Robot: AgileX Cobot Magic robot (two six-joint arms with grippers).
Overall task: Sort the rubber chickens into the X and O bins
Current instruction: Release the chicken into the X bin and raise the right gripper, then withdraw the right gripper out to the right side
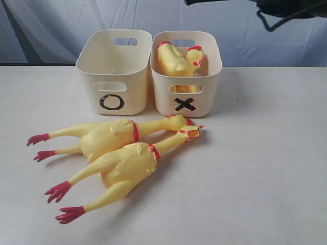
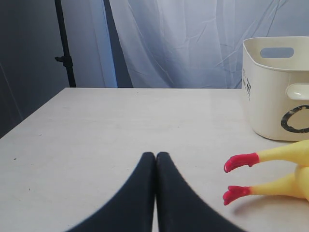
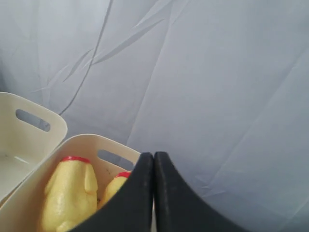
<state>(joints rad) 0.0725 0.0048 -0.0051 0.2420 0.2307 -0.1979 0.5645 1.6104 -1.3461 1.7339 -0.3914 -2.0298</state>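
Two long-legged rubber chickens lie side by side on the table in front of the bins, one further back [image 1: 110, 133] and one nearer [image 1: 127, 166], heads toward the X bin [image 1: 168, 102]. The X bin holds two more yellow chickens [image 1: 176, 58], which the right wrist view also shows [image 3: 67, 193]. The O bin [image 1: 135, 97] stands to its left and looks empty. My right gripper [image 3: 153, 155] is shut on nothing, above the far rim of the X bin [image 3: 87, 140]. My left gripper [image 2: 155, 155] is shut and empty, well above the table, left of the red chicken feet [image 2: 240, 162].
A pale curtain hangs behind the white table [image 1: 265, 168]. A dark part of the right arm [image 1: 286, 7] shows at the top right. A black stand pole [image 2: 65, 48] rises beyond the table's far left corner. The O bin [image 2: 275, 96] stands close to the chicken feet.
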